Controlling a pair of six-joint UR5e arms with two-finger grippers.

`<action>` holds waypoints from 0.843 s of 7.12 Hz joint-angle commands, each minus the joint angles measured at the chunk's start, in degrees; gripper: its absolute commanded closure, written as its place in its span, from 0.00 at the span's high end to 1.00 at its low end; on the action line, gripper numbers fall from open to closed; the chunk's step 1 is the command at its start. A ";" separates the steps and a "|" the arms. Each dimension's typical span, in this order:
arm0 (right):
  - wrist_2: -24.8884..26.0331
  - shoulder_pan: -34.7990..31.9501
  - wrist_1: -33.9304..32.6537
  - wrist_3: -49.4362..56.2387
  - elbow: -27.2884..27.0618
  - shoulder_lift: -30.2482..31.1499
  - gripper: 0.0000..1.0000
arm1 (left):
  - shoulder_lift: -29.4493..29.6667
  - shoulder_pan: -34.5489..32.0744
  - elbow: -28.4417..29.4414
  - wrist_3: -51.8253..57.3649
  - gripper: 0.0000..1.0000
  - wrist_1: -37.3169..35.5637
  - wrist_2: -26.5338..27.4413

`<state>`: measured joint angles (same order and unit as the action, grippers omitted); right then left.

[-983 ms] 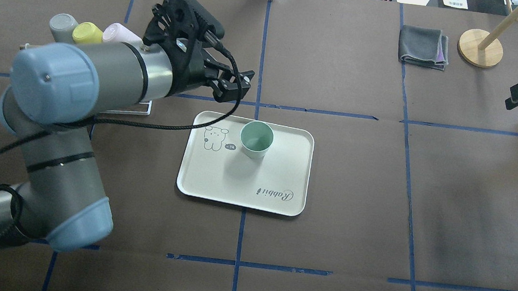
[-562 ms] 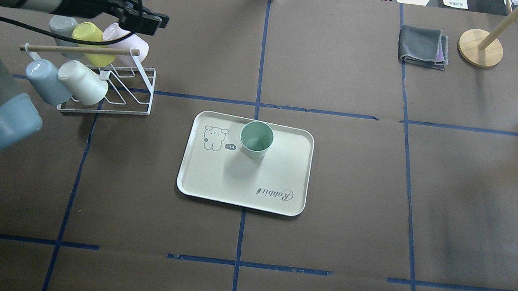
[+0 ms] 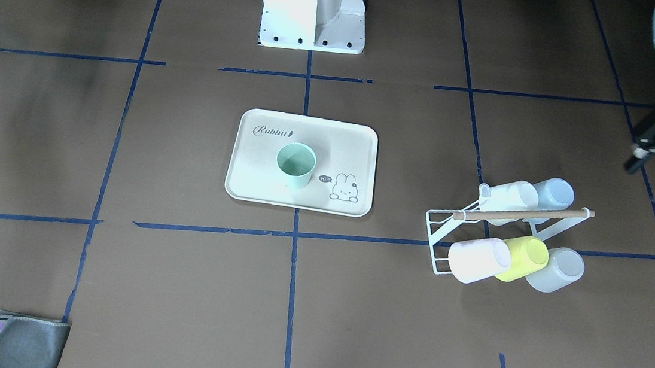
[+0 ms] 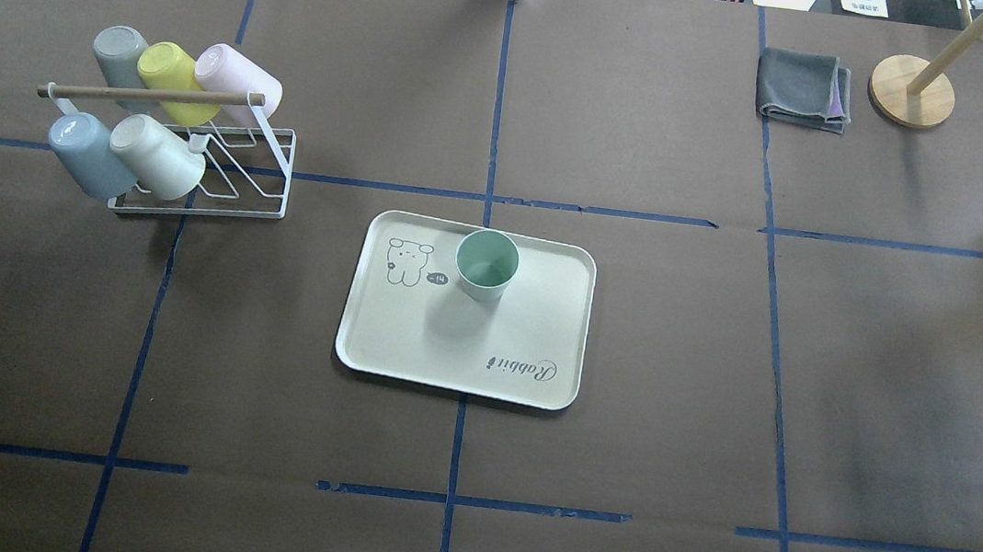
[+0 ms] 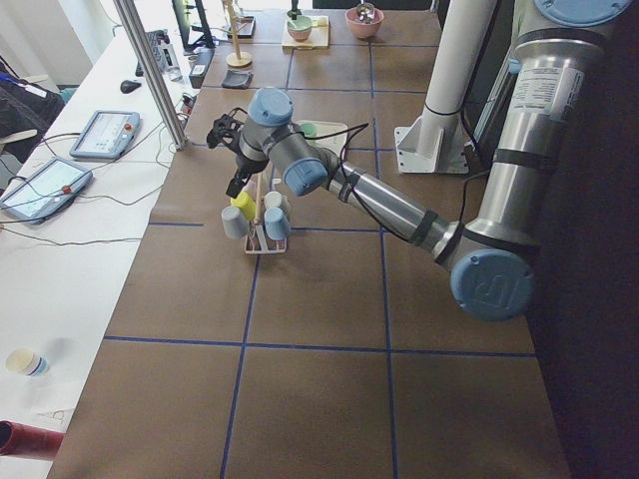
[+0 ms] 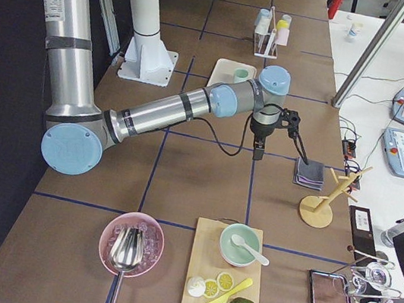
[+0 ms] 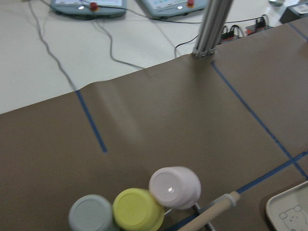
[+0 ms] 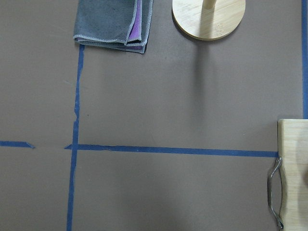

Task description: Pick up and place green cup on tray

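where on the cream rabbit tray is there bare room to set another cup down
On the cream rectangular tray, the robot-side half, between the pale mint-green plastic cup and the Rabbit lettering, is bare. Its far edge is crowded: cup beside the bunny drawing.

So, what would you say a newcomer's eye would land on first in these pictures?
Most likely the green cup, standing upright and alone on the cream tray at the table's centre. Next, the white wire rack holding pastel cups on the robot's left side.
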<state>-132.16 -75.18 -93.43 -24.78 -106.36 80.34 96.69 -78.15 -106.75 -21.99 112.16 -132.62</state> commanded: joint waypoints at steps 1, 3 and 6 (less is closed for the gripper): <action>-0.11 -0.24 -0.08 -0.27 0.10 -0.18 1.00 | -6.51 -5.25 4.68 15.88 1.00 -6.58 2.69; -0.20 -0.93 -0.17 0.00 0.45 -0.27 1.00 | -8.19 -4.64 5.58 16.54 1.00 -10.44 6.85; -2.30 -3.74 -0.44 0.17 1.15 -0.62 1.00 | -6.42 -8.05 5.41 16.63 1.00 -19.70 0.21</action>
<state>-133.58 -77.71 -93.81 -24.64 -105.56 79.98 89.97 -84.27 -101.52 -5.41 94.48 -128.66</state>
